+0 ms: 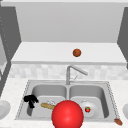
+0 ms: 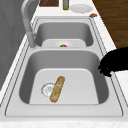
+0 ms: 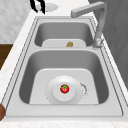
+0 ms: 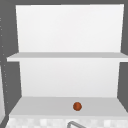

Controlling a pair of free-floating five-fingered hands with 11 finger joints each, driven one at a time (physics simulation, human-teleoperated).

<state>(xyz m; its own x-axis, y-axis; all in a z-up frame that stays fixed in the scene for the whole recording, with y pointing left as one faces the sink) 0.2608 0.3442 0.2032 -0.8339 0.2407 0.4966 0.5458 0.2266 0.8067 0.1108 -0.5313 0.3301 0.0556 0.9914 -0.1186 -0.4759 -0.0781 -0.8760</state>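
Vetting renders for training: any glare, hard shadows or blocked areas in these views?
Front view: flat light, no glare on the sink; a red sphere covers the front rim and part of the bread. Left side view: the left hand is a flat black shape. Upper view: the brown ball casts no clear shadow.

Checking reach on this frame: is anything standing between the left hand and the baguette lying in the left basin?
Nothing visible does. The left hand hovers at the left basin's front-left rim, fingers curled downward. The baguette lies on the basin floor beside the drain, open space between them.
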